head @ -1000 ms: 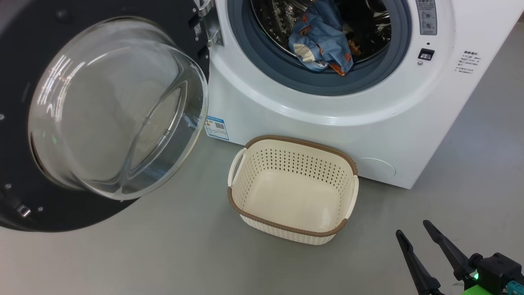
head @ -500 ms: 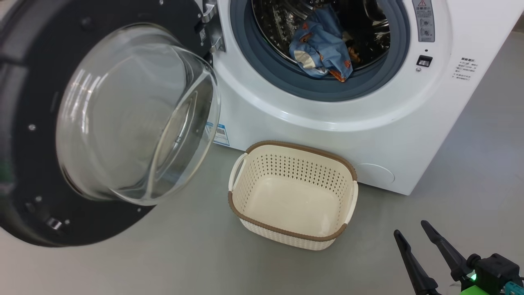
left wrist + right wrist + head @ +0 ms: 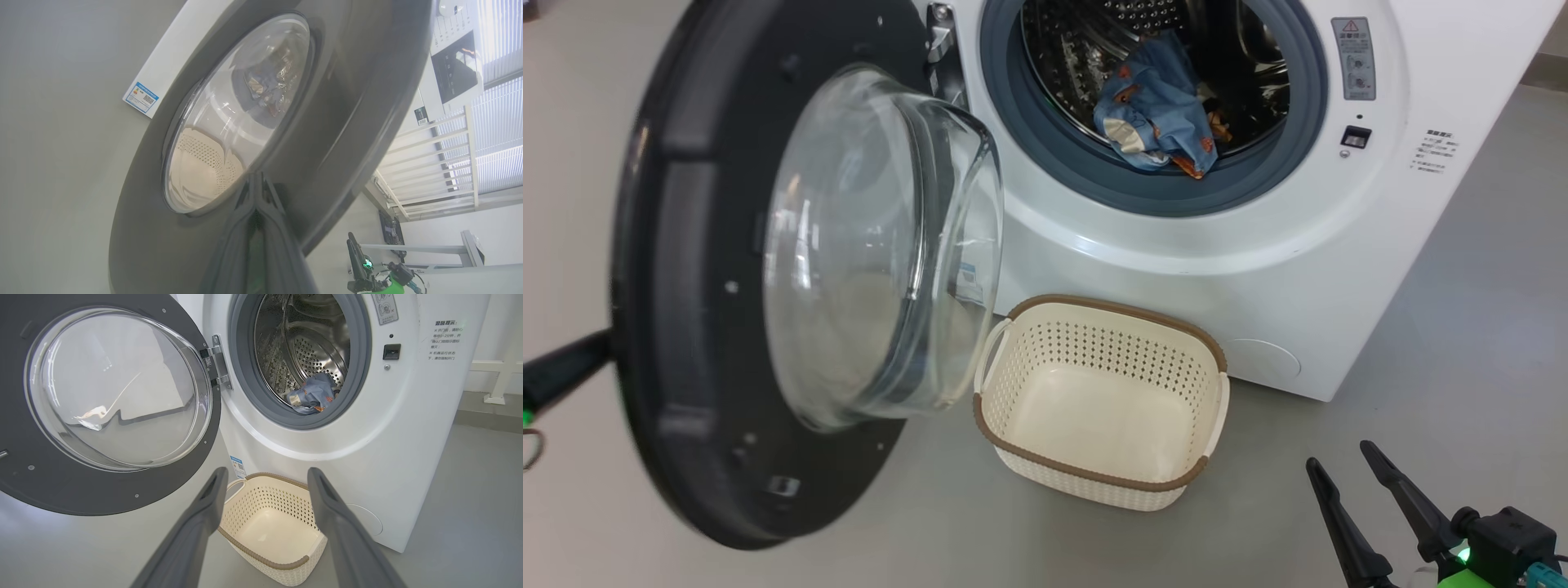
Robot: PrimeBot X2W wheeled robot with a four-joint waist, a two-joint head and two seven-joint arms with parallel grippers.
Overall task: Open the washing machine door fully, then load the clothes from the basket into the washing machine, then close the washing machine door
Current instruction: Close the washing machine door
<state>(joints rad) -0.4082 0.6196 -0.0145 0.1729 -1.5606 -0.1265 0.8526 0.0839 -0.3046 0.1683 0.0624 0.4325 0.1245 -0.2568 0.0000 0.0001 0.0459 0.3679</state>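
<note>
We see a plain grey floor [image 3: 1462, 269], matte and evenly lit. Right wrist view: white wall [image 3: 504, 318] behind, white rail [image 3: 490, 366] low along it, darker grey strip [image 3: 486, 416] at its foot. Left wrist view: bright window blinds [image 3: 500, 36].

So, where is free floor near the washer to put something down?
Free: the floor right of the basket, bordered by the washer and the open right pincer; also the strip before the basket. Crowded: the door glass hangs close beside the basket's left handle.
</note>
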